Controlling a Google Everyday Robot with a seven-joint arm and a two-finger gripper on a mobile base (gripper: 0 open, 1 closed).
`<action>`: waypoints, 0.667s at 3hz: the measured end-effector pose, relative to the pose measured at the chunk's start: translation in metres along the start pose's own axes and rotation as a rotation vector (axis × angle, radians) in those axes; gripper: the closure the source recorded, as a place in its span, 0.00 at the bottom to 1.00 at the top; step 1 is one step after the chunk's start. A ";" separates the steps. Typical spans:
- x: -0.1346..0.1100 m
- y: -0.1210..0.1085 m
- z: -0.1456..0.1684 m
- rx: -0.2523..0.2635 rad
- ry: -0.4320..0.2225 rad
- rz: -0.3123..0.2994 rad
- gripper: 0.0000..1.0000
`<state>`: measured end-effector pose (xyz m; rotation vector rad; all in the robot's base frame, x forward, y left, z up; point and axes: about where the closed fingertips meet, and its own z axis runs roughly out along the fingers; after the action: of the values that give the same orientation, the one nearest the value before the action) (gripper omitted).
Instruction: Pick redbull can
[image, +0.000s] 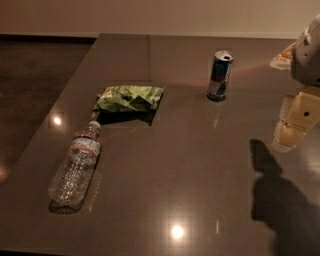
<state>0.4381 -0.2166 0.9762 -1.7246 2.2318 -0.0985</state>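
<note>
The redbull can (220, 75) stands upright on the dark table (200, 165), toward the far right of the middle. It is slim, dark blue and silver, with a silver top. My gripper (295, 122) is at the right edge of the view, above the table, to the right of the can and nearer the camera. It is well apart from the can and holds nothing that I can see. Its shadow falls on the table below it.
A green snack bag (129, 98) lies left of the can. A clear plastic water bottle (76, 170) lies on its side at the near left. The pale, orange-tinted thing at the far right is a finger of my gripper. Dark floor runs along the table's left.
</note>
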 end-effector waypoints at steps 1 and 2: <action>0.000 0.000 0.000 0.000 0.000 0.000 0.00; 0.000 -0.011 0.004 -0.002 -0.011 0.032 0.00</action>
<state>0.4494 -0.2194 0.9752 -1.6854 2.2518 -0.0799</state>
